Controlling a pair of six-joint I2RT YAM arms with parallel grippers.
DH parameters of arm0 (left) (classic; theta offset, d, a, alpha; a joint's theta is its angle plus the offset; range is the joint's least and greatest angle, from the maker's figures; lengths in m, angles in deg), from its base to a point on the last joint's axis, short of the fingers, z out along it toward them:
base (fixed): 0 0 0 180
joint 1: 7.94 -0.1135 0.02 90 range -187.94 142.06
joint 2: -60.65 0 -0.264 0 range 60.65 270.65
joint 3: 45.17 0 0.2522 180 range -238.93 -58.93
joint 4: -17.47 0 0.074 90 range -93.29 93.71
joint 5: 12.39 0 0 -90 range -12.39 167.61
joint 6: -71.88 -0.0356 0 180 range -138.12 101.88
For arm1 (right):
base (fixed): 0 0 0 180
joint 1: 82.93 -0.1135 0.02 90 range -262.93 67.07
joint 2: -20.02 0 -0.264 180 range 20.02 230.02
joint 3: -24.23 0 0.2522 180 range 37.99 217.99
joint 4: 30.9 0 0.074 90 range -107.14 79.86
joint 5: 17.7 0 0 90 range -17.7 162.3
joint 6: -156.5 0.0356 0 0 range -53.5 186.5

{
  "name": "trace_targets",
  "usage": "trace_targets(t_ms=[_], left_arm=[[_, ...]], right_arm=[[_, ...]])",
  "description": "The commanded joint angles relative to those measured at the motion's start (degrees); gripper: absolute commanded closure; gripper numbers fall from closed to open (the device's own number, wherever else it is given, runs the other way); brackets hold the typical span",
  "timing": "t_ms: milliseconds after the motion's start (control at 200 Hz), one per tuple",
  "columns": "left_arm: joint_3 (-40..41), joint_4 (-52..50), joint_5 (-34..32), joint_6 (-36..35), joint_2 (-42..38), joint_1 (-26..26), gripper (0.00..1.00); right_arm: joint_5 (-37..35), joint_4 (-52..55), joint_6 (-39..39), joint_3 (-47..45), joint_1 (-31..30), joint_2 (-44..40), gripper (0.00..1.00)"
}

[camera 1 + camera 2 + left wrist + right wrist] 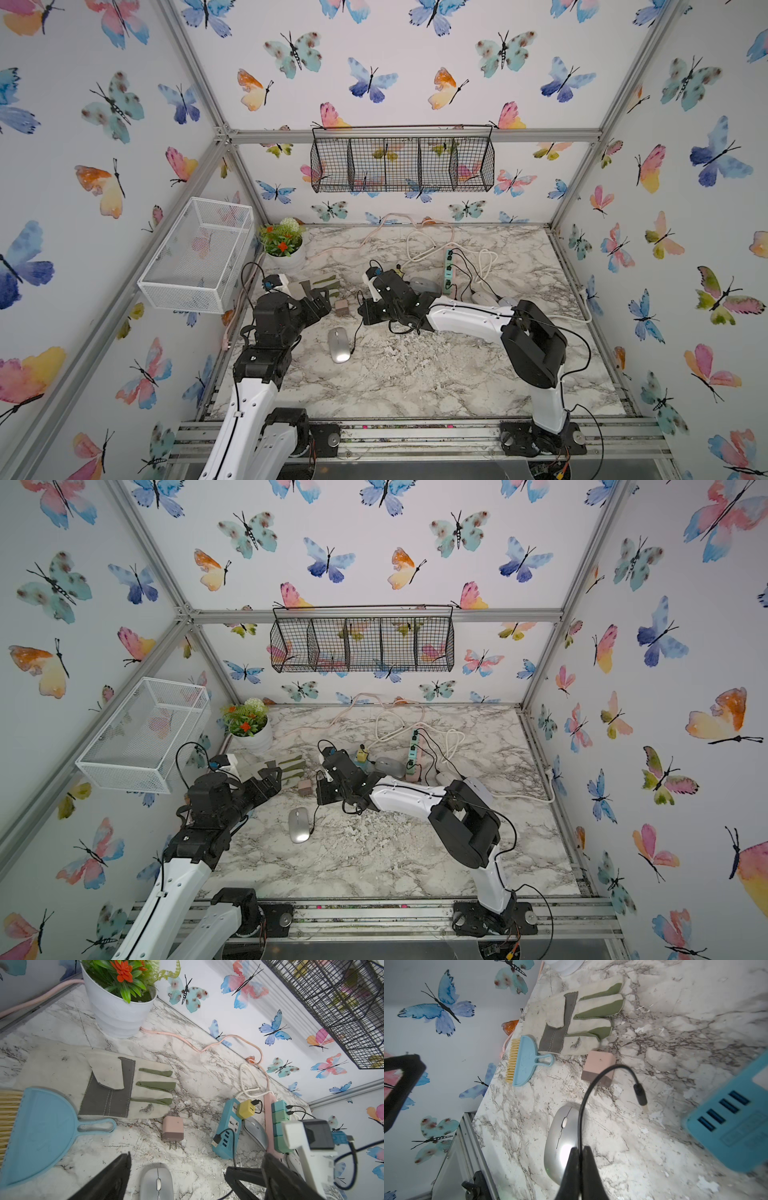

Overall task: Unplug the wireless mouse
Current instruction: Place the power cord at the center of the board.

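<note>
The thin black cable (617, 1066) of the oval silver mouse (558, 1140), laid on the marble worktop (654, 1167), is clamped by the right end effector (580, 1150), its plug (641, 1095) seemingly hanging free; the left end effector (197, 1156) is held apart.

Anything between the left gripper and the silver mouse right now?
Nothing visible. In the left wrist view the silver mouse lies uncovered on the marble between the fingers of the open left gripper; the pink charger sits beyond it.

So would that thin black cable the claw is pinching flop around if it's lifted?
Probably bendy but slightly springy: the black cable holds an arc beyond the shut right gripper, its plug loose. Likely light, being thin. It may tug the silver mouse along, if attached.
</note>
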Motion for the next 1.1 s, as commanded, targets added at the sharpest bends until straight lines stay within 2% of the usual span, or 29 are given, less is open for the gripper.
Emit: trace_targets(t_ms=[0,295,486,651,786,881,1016,1091], left_arm=[[0.28,-1.5,1.27,-0.61,-0.69,-0.31,0.02],[0.61,-0.77,3.31,-0.3,-0.37,-0.27,0.02],[0.3,-0.49,5.45,-0.04,0.25,-0.3,0.02],[0.24,-0.5,5.09,-0.35,0.34,-0.25,0.02],[0.46,-0.12,5.33,-0.24,0.93,-0.31,0.02],[-0.05,-0.03,6.09,-1.11,1.7,-0.25,0.02],[-0.9,0.43,8.5,-2.91,2.96,-0.19,0.02],[-0.95,0.99,9.06,-3.05,3.27,0.02,0.02]], right_arm=[[3.46,4.75,-0.56,1.1,0.45,3.46,0.99],[1.74,9.13,-3.89,-2.14,1.91,3.56,0.96],[6.93,4.84,-6.77,-2.74,3.44,4.94,0.96],[11.91,1.96,-7.37,1.55,3.44,8.1,0.96],[11.41,1.31,-7.28,3.91,3.44,9.43,0.95],[8.95,1.33,-7.44,3.71,3.44,8.43,0.84],[6.76,-1.53,-7.59,-0.78,3.44,4.22,0.52],[5.1,-3.35,-7.96,-4.1,3.44,0.65,0.4]])
